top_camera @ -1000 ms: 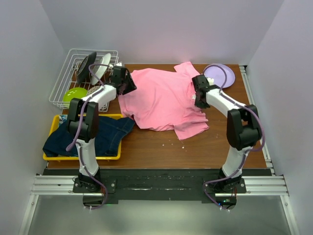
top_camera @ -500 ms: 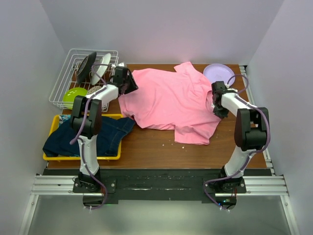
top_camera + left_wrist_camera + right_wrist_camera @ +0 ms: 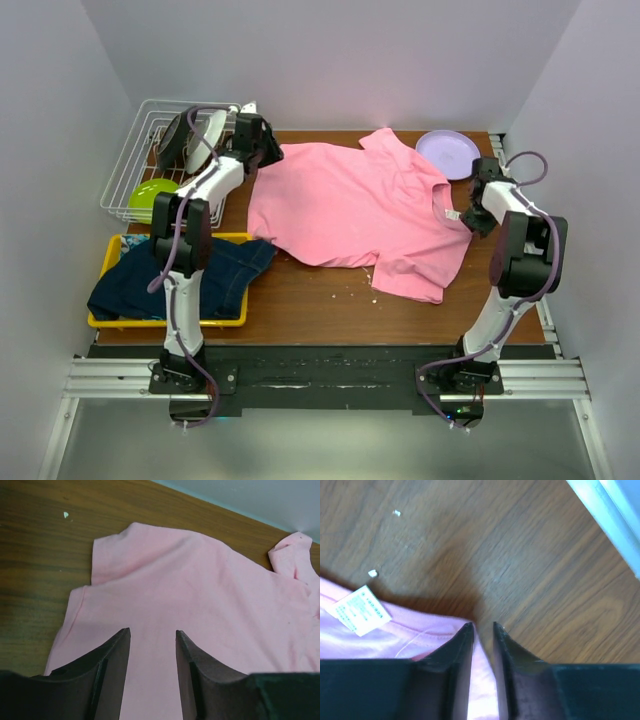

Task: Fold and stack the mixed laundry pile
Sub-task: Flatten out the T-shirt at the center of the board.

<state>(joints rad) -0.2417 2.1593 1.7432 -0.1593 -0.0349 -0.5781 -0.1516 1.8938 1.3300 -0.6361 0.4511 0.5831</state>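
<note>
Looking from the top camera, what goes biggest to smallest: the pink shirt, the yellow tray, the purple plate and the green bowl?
1. pink shirt
2. yellow tray
3. purple plate and green bowl: they look close in size, and the bowl is partly hidden in the rack, so I won't rank them.

The T-shirt (image 3: 360, 205) at the centre is plain pink, with a small white label (image 3: 359, 611) printed in fine dark text. The counter (image 3: 300, 300) is brown wood grain. At eight o'clock a dark blue denim jacket (image 3: 235, 264) lies in a yellow tray (image 3: 120, 322). At ten o'clock a white wire rack (image 3: 125, 160) holds a lime-green bowl (image 3: 152, 192). At two o'clock sits a lilac plate (image 3: 447, 152).
</note>
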